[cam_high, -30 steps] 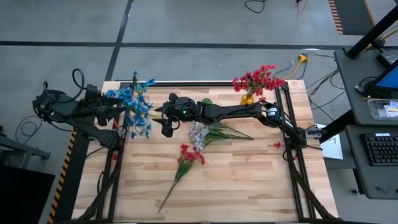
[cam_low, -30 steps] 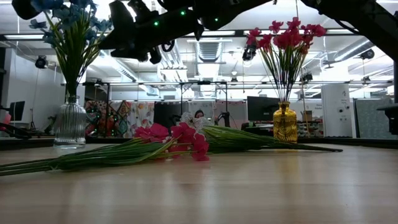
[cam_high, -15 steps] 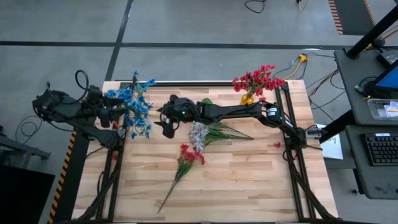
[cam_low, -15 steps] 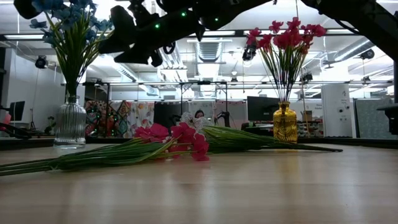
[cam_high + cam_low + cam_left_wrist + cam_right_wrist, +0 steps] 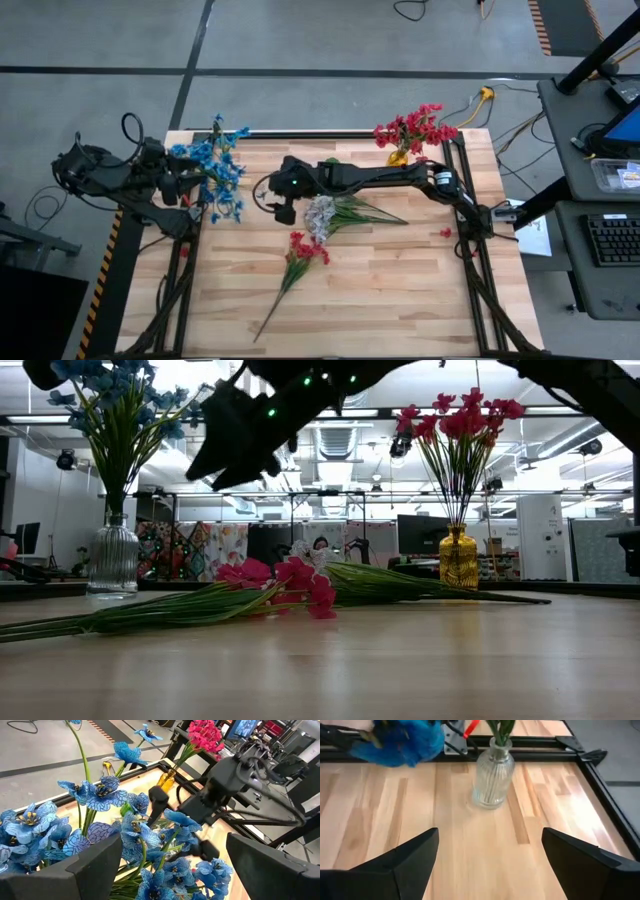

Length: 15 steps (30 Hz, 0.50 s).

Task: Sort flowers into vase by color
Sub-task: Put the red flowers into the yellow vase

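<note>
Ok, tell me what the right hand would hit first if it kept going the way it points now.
Most likely the clear ribbed glass vase holding the blue flowers. It sits between the right hand's open fingers in the right wrist view, with bare wooden table before it. Depth is unclear.

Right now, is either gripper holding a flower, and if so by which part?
Nothing is held. The right gripper is open and empty near the clear vase; the left gripper is open beside the blue flowers.

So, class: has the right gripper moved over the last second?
Yes. In the high view the right gripper has drawn away from the blue flowers, toward the white flowers on the table.
</note>
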Each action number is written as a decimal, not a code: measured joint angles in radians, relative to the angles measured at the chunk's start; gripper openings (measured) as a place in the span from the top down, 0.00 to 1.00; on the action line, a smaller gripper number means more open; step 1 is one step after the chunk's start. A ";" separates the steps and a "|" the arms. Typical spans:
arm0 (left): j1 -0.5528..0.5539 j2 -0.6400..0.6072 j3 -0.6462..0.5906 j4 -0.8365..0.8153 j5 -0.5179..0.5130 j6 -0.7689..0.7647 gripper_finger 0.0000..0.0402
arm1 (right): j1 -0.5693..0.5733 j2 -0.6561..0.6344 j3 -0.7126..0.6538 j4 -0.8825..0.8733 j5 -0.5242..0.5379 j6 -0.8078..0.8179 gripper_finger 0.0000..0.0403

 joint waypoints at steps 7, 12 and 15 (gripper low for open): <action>0.000 0.007 0.068 0.007 -0.012 0.011 0.15 | 0.011 -0.035 0.000 -0.112 0.005 0.000 0.13; 0.000 0.008 0.117 0.005 -0.010 -0.007 0.15 | 0.008 -0.035 0.000 -0.189 0.004 -0.001 0.13; 0.000 0.014 0.158 0.006 0.019 0.007 0.15 | 0.006 -0.038 0.000 -0.256 0.004 -0.002 0.13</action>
